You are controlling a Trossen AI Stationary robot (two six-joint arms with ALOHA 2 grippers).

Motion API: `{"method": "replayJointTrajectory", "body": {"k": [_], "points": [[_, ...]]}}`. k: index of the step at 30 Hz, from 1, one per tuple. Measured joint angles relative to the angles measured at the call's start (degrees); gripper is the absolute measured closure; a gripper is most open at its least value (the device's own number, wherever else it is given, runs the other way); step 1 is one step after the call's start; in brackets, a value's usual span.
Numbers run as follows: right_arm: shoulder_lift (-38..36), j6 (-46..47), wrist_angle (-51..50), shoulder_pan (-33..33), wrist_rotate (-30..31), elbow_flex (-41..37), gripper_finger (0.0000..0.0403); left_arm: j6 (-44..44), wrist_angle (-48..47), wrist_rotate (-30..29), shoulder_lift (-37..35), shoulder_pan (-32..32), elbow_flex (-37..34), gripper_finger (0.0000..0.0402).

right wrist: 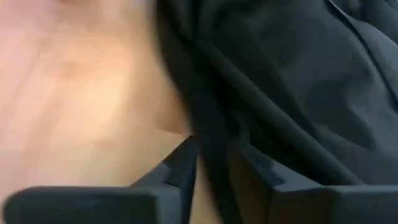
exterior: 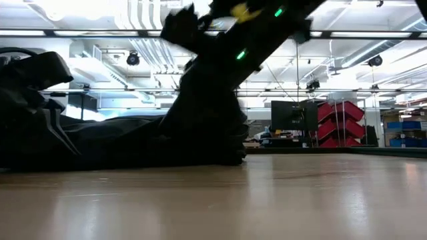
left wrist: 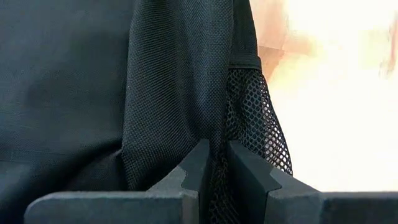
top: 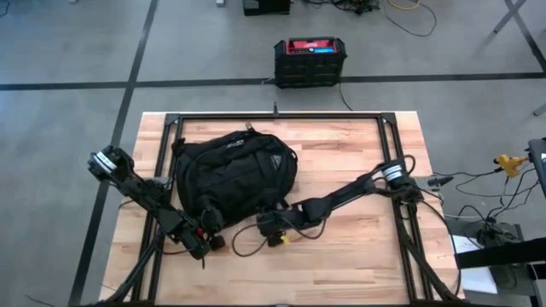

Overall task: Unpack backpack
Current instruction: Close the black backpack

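On wooden table point(top: 358, 247), both claws pinch the slumped black backpack point(top: 235, 170): left claw point(left wrist: 214, 168), right claw point(right wrist: 214, 171).

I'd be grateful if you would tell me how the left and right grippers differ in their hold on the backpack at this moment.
The left gripper pinches a fold of fabric beside the backpack's mesh pocket; the right gripper has a plain strap-like fold between its fingers, and these stand farther apart than the left's. From above, the left gripper sits at the bag's near-left corner, the right gripper at its near-right edge. Both are low over the wooden table, fingers closed on fabric.
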Motion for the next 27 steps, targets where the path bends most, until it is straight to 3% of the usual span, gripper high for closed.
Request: {"method": "replayJointTrajectory", "body": {"k": [5,10,14,19,27], "points": [[2.5,-1.6,0.7,-2.2,0.0,1.6,0.0257,0.1,0.3,0.0,0.0,-0.3,0.0,0.0358],[2.9,-0.4,0.9,-3.6,-0.3,1.9,0.0243,0.3,0.5,-0.2,0.0,-0.4,0.0,0.0358],[3.0,1.7,-1.0,-5.4,-1.9,2.0,0.0287,1.3,0.7,-0.4,0.0,-0.4,0.0,0.0358],[2.9,3.3,-3.5,-7.0,-5.5,2.2,0.039,1.6,0.7,-0.5,0.1,-0.4,0.0,0.0358],[1.5,1.1,-18.6,-5.0,-5.3,5.7,0.04,1.7,0.2,-0.3,0.1,-0.4,0.0,0.0358]]}}
